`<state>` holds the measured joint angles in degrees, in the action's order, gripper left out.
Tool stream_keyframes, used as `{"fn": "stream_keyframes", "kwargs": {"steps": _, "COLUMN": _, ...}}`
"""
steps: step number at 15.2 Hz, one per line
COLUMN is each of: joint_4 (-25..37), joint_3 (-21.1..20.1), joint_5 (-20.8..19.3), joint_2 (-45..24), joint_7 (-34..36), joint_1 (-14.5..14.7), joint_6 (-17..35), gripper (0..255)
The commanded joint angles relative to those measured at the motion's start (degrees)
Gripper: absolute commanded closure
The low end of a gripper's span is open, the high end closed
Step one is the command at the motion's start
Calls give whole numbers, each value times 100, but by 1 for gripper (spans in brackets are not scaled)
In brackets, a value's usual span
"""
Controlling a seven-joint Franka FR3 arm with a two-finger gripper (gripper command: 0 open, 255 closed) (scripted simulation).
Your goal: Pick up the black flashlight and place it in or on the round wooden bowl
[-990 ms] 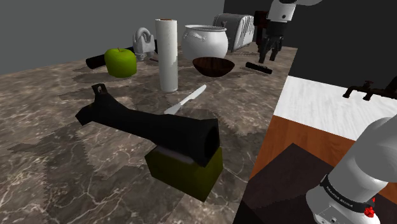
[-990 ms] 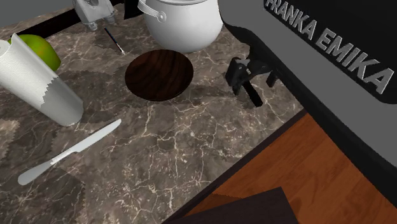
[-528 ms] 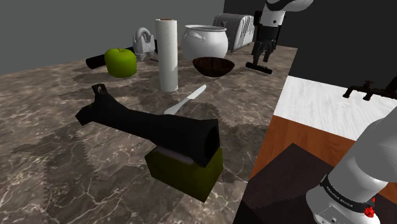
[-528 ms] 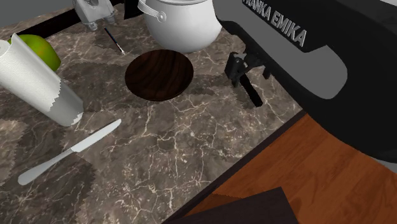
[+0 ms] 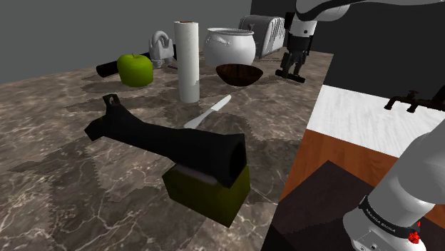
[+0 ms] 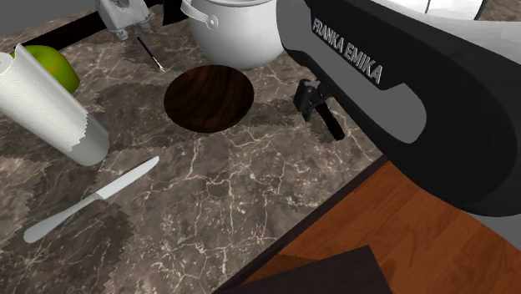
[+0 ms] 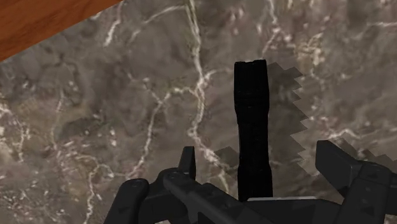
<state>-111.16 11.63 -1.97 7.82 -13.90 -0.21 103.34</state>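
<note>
Shoulder view, L to R: green apple (image 5: 134, 69), white paper roll (image 5: 188, 60) standing upright, knife (image 5: 210, 112) flat on the marble desk (image 5: 71, 107) in front of the roll. Then a white pot (image 5: 230, 46) at the back, and the round bowl (image 5: 239, 73) just in front of it.

Bowl is dark brown wood, upright on the desk. In the second exterior view I look straight down into it & see just its own dark inside. Pot: can't tell what's in it.

Flashlight (image 7: 252, 108): black, lies flat on the desk to the shoulder view's right of the bowl. It's apart from the bowl & near the desk edge, w/ wood floor beyond the edge.

Tool (image 7: 257, 156): fingers stand wide, one each side of the flashlight's near end. Wrist view shows desk in the gap on both sides, so nothing's gripped. The flashlight's body runs straight away from the tool, btw the fingers.

Arm (image 5: 314, 11) comes in from the top of the shoulder view, hand pointing approx straight down over the flashlight. In the second exterior view a big dark link lettered "FRANKA EMIKA" crosses the upper right above the desk.
</note>
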Motion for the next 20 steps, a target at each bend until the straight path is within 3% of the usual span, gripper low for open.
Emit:
{"fn": "stream_keyframes", "kwargs": {"steps": 1, "joint_4": -5, "joint_3": -1, "joint_5": 0, "joint_2": 1, "joint_7": 2, "joint_1": 1, "joint_6": 5, "gripper": 0}}
{"fn": "stream_keyframes", "kwargs": {"steps": 3, "joint_4": -4, "joint_3": -1, "joint_5": 0, "joint_2": 1, "joint_7": 1, "joint_1": 0, "joint_6": 3, "gripper": 0}}
{"fn": "stream_keyframes", "kwargs": {"steps": 4, "joint_4": -4, "joint_3": -1, "joint_5": 0, "joint_2": 1, "joint_7": 1, "joint_1": 0, "joint_6": 3, "gripper": 255}}
{"fn": "stream_keyframes", "kwargs": {"steps": 13, "joint_4": -5, "joint_3": -1, "joint_5": 0, "joint_2": 1, "joint_7": 1, "joint_1": 0, "joint_6": 5, "gripper": 255}}
{"fn": "stream_keyframes", "kwargs": {"steps": 20, "joint_4": 551, "joint_3": -8, "joint_5": 7, "joint_2": -14, "joint_7": -6, "joint_1": 6, "joint_6": -536, "gripper": 255}}
